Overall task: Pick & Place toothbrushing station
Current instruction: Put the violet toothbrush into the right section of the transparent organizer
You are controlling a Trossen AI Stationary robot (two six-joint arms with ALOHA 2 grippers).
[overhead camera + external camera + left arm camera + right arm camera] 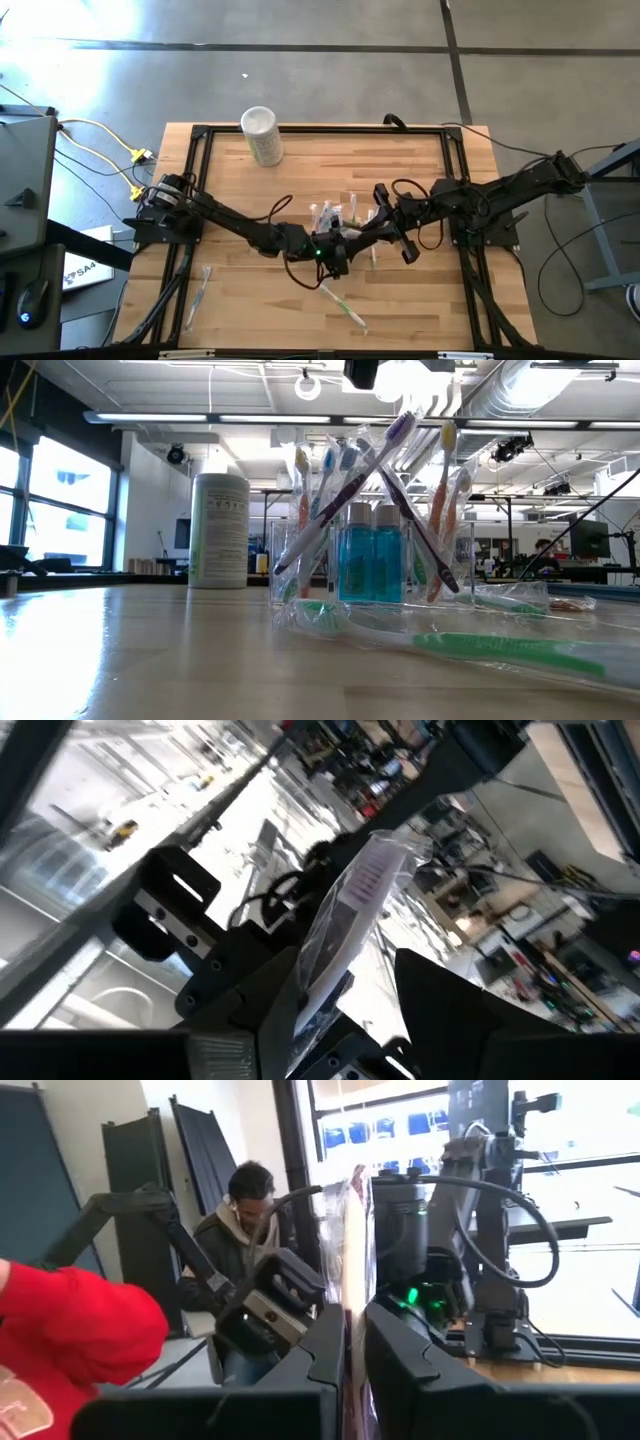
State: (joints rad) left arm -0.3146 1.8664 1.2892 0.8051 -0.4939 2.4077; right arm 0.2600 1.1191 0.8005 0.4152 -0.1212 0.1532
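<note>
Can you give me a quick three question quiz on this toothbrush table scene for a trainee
1. True or false: the white cylinder stands at the table's far edge, apart from the clear cup of toothbrushes.
2. What does the right gripper pinch?
A. a wrapped toothbrush
B. the white cylinder
C. nothing
3. Fill in: the loose wrapped toothbrush lying in front of the cup in the low view has a ____ handle.

Key
1. True.
2. A; its fingers are closed on the thin wrapper. The left gripper is part open around the same toothbrush.
3. Green.

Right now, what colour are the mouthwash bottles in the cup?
Teal-blue mouthwash bottles with pale caps; the low view shows them best.
</note>
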